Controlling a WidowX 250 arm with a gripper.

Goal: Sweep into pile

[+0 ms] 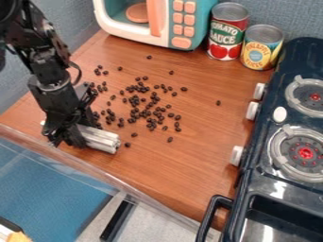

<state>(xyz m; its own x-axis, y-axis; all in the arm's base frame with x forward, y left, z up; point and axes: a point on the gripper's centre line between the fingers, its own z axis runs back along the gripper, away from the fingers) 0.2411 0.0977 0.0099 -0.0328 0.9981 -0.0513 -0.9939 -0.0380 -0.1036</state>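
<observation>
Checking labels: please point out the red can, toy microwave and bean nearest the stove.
Red can (226, 33): camera view, front label.
Toy microwave (154, 19): camera view, orange handle.
Bean (218, 102): camera view, its top.

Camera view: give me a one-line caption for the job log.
Gripper holding a pale bar beside loosely scattered dark beans, not yet one pile, on the wooden counter.

Can't see all of the microwave (157, 23), stove (277, 190) or arm (50, 64), cut off by edges. Can't see the middle of the bar (101, 139), behind the gripper (67, 137). Can't identify the orange thing (19, 237), cut off at bottom left.
</observation>
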